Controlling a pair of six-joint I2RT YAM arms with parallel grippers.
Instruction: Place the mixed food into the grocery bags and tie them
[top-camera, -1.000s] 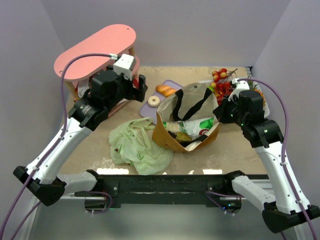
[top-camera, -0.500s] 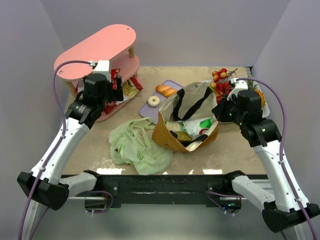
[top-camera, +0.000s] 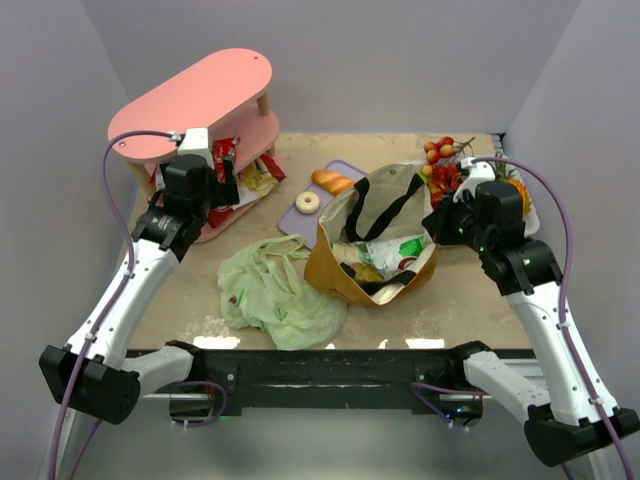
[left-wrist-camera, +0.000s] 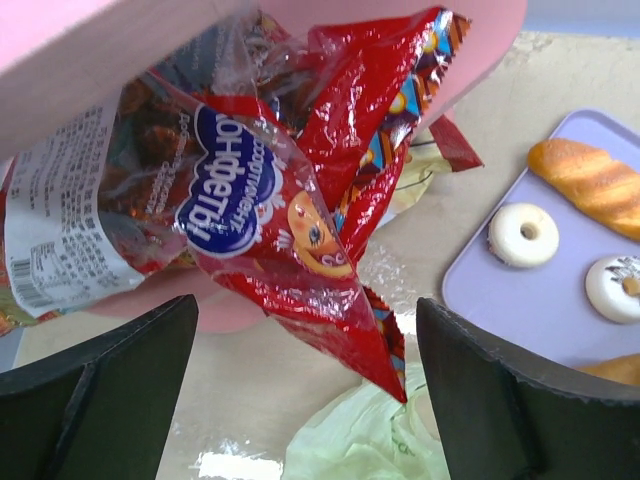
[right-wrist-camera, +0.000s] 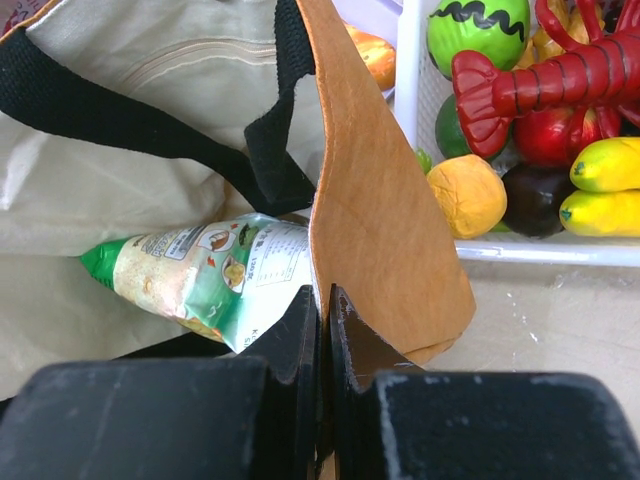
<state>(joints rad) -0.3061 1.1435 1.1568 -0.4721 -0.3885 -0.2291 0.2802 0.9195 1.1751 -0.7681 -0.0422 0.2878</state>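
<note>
White arm links (top-camera: 135, 285), black joints (top-camera: 190, 185), purple cables (top-camera: 570, 240), black base (top-camera: 320, 372)

Overhead view. I see three plain walls boxing in the work area: back wall (top-camera: 400, 60), one side wall (top-camera: 50, 120) at the left of the view, another (top-camera: 590, 90) at the right. All are pale lavender and bare. Light is even and soft with no hard shadows.

The tabletop (top-camera: 190, 285) is sandy beige, matte and faintly speckled. Bright glare patches (top-camera: 225, 342) sit along its near edge, just behind a black rail (top-camera: 330, 368).

At back left stands a three-tier shelf (top-camera: 190, 95): oval pink top, two pink lower tiers (top-camera: 255, 130), light wooden post (top-camera: 264, 103) between them. It is angled toward the back corner.
</note>
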